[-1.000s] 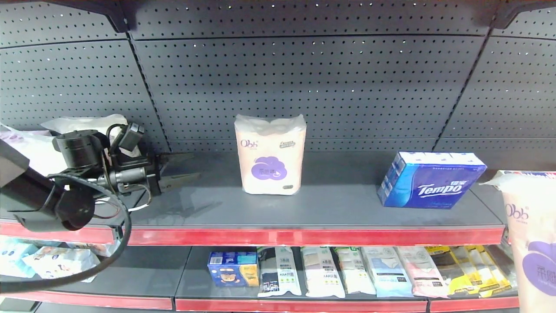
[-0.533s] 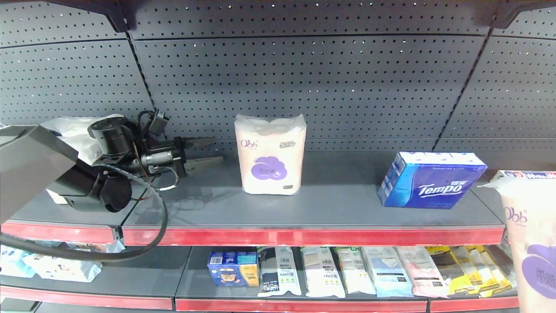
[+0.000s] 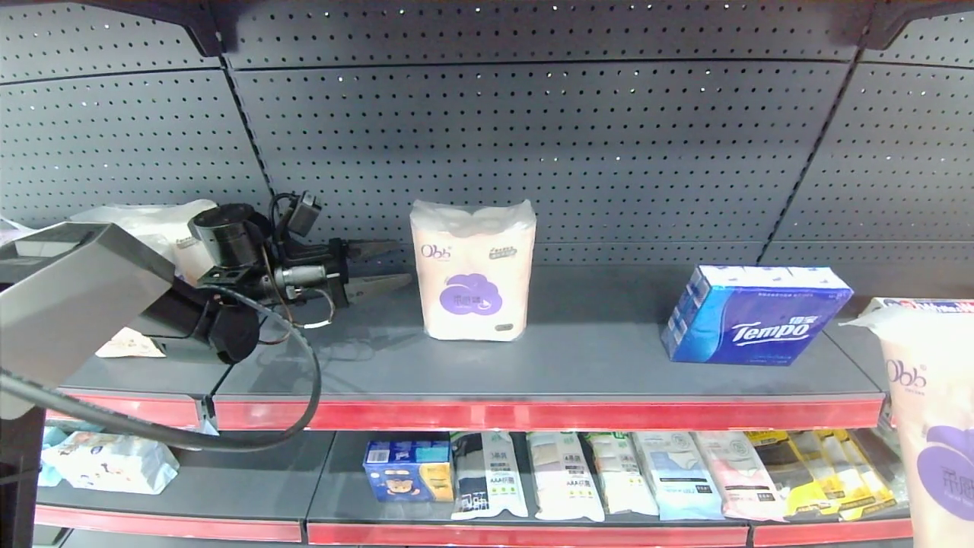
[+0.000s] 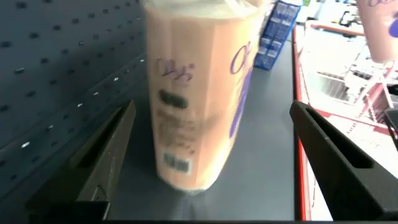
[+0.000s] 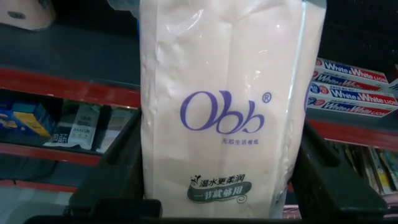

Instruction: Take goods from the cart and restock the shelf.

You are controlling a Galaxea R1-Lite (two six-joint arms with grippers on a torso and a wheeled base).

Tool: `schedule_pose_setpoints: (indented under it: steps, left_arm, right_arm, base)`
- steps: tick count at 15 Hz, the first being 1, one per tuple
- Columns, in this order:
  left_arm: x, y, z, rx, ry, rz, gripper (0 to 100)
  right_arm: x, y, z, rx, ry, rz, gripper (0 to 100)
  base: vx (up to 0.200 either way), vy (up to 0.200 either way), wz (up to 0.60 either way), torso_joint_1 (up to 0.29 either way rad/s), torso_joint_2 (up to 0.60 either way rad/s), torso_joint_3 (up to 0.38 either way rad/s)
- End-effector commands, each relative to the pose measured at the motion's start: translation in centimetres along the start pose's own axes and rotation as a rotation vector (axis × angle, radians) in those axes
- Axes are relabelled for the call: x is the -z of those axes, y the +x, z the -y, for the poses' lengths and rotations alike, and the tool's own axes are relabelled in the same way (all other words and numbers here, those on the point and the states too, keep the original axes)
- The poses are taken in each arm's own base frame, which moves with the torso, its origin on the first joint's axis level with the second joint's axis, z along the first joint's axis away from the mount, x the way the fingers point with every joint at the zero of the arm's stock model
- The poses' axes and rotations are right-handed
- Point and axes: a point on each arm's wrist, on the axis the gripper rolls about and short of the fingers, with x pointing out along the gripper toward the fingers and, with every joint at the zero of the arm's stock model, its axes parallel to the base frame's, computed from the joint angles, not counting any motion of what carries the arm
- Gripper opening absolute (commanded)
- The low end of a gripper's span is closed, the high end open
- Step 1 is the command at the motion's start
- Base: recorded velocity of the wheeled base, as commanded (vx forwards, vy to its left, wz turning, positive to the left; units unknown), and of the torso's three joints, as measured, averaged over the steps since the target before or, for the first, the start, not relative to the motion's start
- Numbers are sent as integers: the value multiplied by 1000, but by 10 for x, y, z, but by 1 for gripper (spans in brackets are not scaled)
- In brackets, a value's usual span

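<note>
Rightmost tissue pack (image 3: 924, 426) partly beyond the head view's right edge.

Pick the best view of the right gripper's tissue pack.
Right wrist view: the tissue pack faces the camera, clamped in the right gripper. Head view crops it at the edge; left wrist view catches one far corner.

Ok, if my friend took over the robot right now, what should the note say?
Left gripper: open, low over the shelf, pointing at the standing tissue pack but not gripping it.
Right gripper: shut on a second tissue pack, held in front of the shelf's right end.
Done: the standing tissue pack and a blue tissue box sit on the shelf.
Left: put the held pack on the shelf, probably in the bare stretch between those two.
</note>
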Motion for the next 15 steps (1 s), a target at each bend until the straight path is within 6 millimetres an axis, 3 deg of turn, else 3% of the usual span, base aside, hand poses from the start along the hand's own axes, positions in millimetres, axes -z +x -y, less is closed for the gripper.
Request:
schedule_pose_setpoints:
  steps: [1, 15]
  left_arm:
    - [-2, 4, -5, 6, 20, 8, 100]
    - [10, 24, -14, 41, 2, 10, 100]
  right_arm:
    - [0, 0, 0, 0, -3, 0, 0]
    - [-1, -1, 0, 0, -40, 5, 0]
  base:
    - [0, 0, 0, 0, 0, 0]
    - [0, 0, 0, 0, 0, 0]
